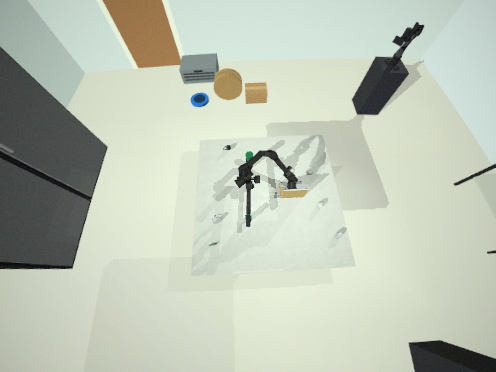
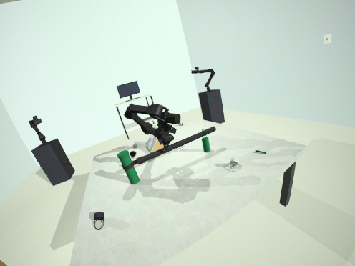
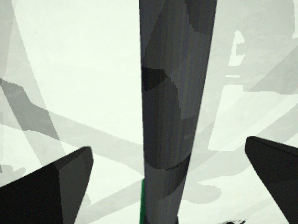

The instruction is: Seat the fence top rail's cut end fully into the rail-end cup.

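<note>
The gripper (image 1: 248, 182) (image 2: 165, 147) (image 3: 170, 149) is standing with jaws wide apart, gripping nothing. The rail (image 1: 248, 202) (image 2: 187, 140) (image 3: 172, 100) is running from the big post (image 1: 249, 155) (image 2: 129, 170), near the tabletop's (image 1: 210, 260) (image 2: 200, 211) far edge in the top view, inward past the small post (image 2: 206, 144). Seating is needing confirmation; withdrawal should be going straight off, both fingers clearing evenly.

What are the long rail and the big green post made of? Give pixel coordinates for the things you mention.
The rail (image 2: 191, 139) (image 3: 167, 115) looks like dark metal with a dull coat, maybe plastic: it is smooth, round and hardly shiny. The green post (image 2: 131, 172) could be painted metal or plastic, since its color is even and no wood grain shows.
</note>
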Motion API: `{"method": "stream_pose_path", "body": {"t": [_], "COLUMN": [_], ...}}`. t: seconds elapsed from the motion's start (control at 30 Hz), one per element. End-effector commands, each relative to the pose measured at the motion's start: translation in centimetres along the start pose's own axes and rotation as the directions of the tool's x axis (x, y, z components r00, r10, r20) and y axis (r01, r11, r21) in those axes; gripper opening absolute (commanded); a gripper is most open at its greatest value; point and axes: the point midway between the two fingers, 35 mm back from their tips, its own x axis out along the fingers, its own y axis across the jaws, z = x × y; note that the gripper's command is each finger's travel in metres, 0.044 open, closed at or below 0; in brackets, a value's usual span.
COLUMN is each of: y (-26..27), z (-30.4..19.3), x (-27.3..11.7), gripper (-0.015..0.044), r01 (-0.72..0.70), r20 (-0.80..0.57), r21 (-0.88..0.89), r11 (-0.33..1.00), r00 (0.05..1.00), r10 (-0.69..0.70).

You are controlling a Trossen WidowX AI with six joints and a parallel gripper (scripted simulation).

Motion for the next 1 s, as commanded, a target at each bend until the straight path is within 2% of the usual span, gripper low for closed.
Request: {"method": "stream_pose_path", "body": {"t": [0.0,0.97], "y": [0.14,0.23], "z": [0.10,0.11], "x": [-2.63,-3.23], "gripper": [0.0440,0.0440], "r01": [0.031,0.038], "r20": [0.013,0.015], "r21": [-0.056,-0.069], "r11": [0.998,0.997], "r00": [0.999,0.999], "r10": [-0.031,-0.037]}}
